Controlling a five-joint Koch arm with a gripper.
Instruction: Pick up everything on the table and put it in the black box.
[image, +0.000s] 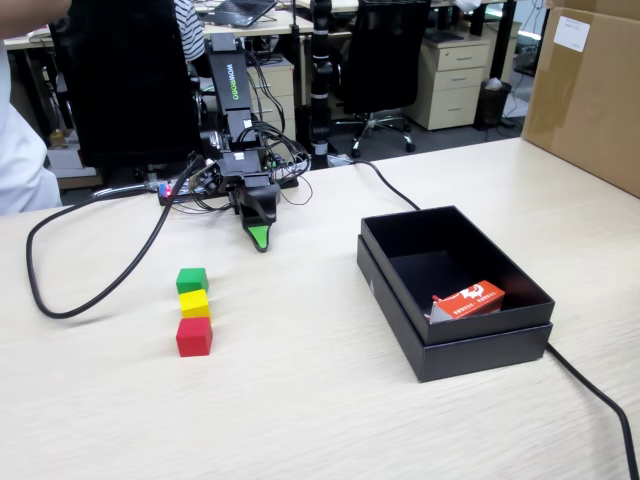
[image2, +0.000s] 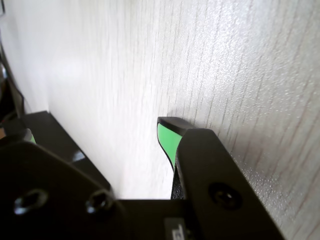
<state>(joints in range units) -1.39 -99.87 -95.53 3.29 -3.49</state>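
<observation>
Red cube: nearest, touching small yellow cube, then green cube.
Gripper: tip above table, empty; opening unclear.
Black box: right.

Frontal fixed view; close downward wrist view

office chair black, on castors, behind the desk edge | beige drawer cabinet right of chair | second dark chair back left of chair | brown carton far right of chair | grey floor under chair | light even, bright
</observation>
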